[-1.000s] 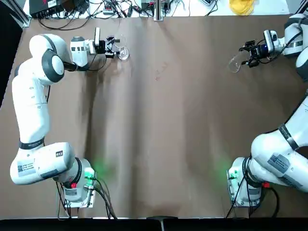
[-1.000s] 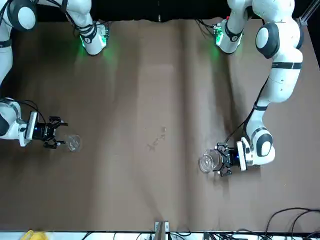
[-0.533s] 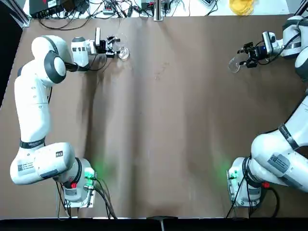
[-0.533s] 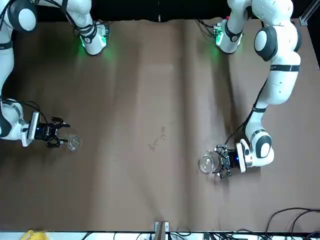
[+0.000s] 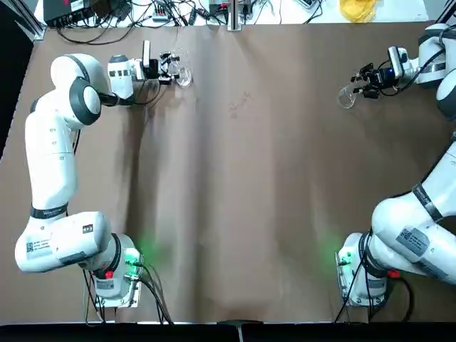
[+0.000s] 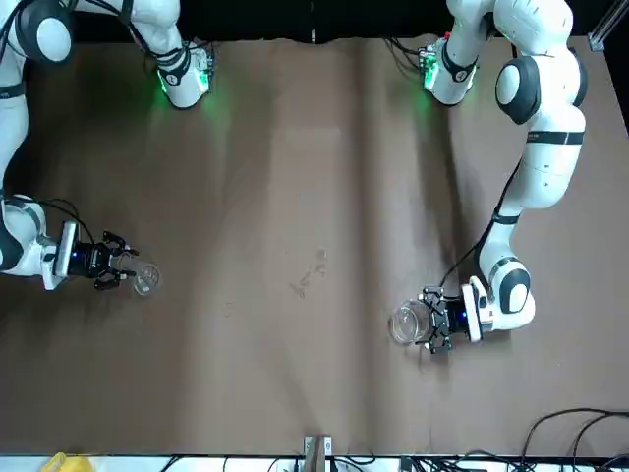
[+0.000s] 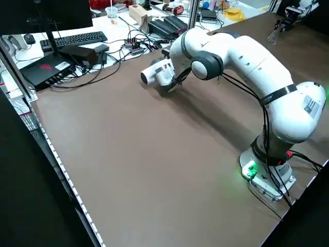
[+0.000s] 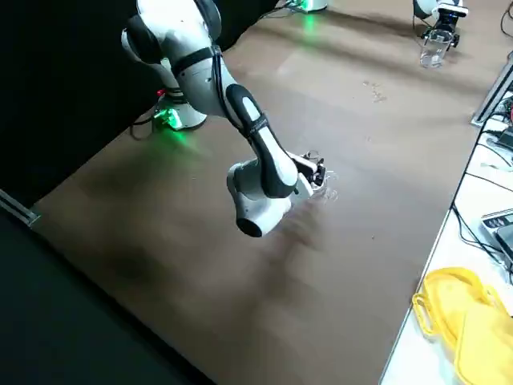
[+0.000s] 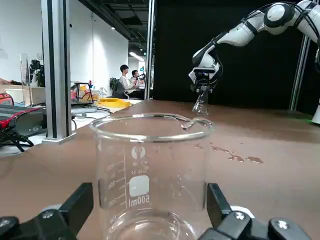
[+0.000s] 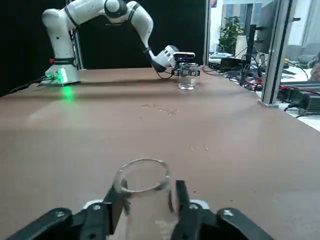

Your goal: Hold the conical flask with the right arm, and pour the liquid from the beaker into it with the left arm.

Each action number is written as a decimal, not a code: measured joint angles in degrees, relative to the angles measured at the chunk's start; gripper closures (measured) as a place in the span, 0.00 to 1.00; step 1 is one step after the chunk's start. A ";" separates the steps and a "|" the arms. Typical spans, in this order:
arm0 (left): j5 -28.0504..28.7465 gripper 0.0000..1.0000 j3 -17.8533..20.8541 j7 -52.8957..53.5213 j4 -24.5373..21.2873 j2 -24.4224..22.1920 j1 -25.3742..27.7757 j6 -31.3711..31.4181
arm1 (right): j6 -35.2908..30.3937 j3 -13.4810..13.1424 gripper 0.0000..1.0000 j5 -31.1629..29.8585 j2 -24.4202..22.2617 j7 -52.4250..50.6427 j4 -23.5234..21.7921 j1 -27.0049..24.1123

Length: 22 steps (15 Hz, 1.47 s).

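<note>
1. Our left gripper (image 9: 150, 197) has its two fingers around the beaker (image 9: 140, 170). It is at the far left part of the table (image 5: 235, 214).
2. Our right gripper (image 10: 150, 192) is closing on the conical flask (image 10: 150, 212) up near its neck, at the far right part.
3. Both glasses stand upright, well apart. We think the grabbing is still going on and bringing them close comes next.
4. We should move the beaker over to the flask, keeping it flat, then tip it slowly over the small mouth.
5. We can't tell how much liquid is inside. A fast tip could spill it.
</note>
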 joint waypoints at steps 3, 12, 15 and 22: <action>0.00 0.00 0.01 0.01 0.00 0.10 -0.02 -0.11 | -0.01 0.03 0.57 0.33 0.00 1.37 0.56 0.00; -2.14 0.00 0.01 0.01 -0.07 0.58 -1.26 -0.25 | 0.00 0.11 0.61 1.16 0.12 2.23 0.96 0.64; -2.90 0.00 0.01 0.01 -0.14 0.62 -1.52 -0.25 | 0.00 0.37 0.61 1.31 0.11 4.14 1.52 2.47; -3.12 0.04 0.15 1.21 -0.40 0.68 -1.32 -0.50 | 1.47 0.59 0.61 3.96 -0.99 6.73 2.87 9.71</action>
